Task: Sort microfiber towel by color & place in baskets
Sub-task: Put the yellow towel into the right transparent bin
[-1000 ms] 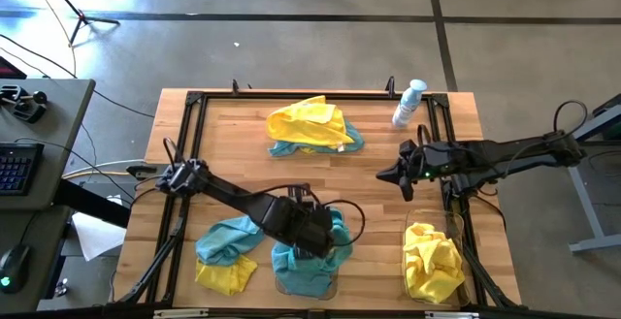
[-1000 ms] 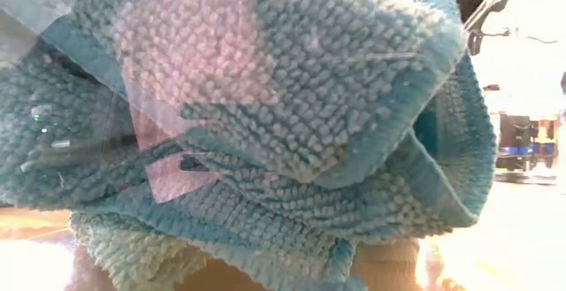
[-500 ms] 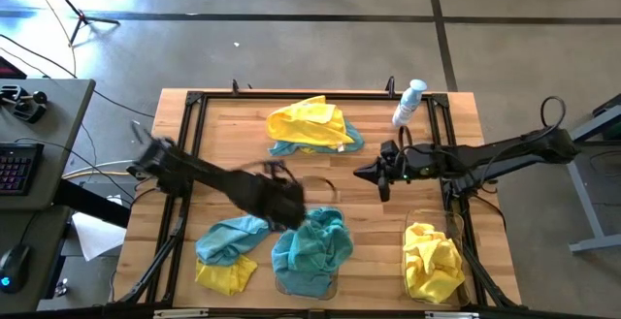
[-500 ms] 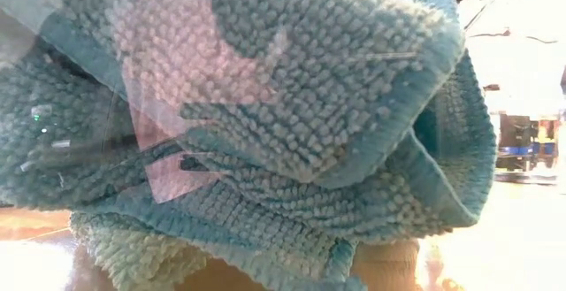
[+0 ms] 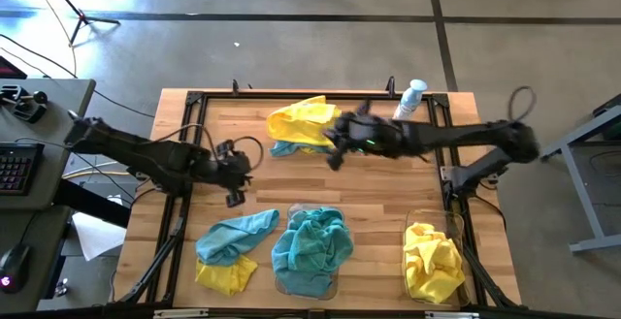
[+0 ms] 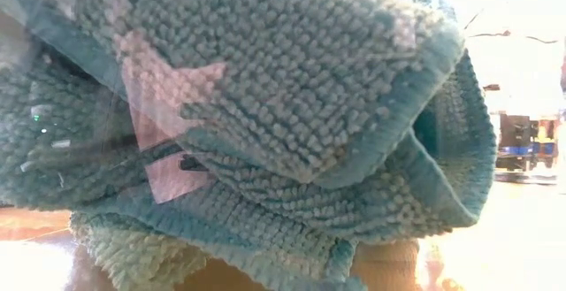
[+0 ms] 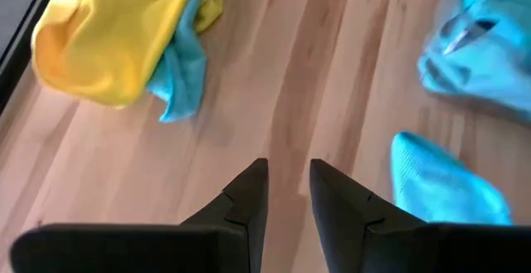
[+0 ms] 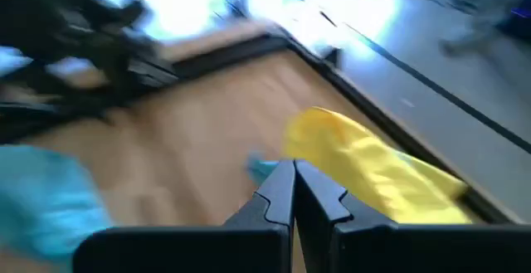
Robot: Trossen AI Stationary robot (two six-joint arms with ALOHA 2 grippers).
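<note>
A yellow microfiber towel (image 5: 309, 122) lies on a teal one (image 5: 351, 143) at the table's far middle. More teal towels (image 5: 310, 246) fill the middle basket (image 5: 296, 209) and block the low view (image 6: 265, 132). Yellow towels (image 5: 432, 261) lie in the right basket (image 5: 417, 224). A teal towel (image 5: 233, 237) and a yellow one (image 5: 225, 274) lie loose at the near left. My left gripper (image 5: 236, 171) (image 7: 288, 186) hovers above bare wood at the left, open by a narrow gap, with nothing between its fingers. My right gripper (image 5: 335, 146) (image 8: 293, 182) is shut beside the far yellow towel (image 8: 373, 165).
A white and blue spray bottle (image 5: 409, 101) lies at the far right corner. A black frame (image 5: 194, 101) runs along the table's edges. Bare wood (image 5: 388, 188) lies between the far pile and the baskets.
My left gripper has drawn back from the middle basket toward the table's left edge and somewhat toward the far side; the teal towel stays in the basket. My right gripper, still shut, has swept from the right side toward the far yellow towel.
</note>
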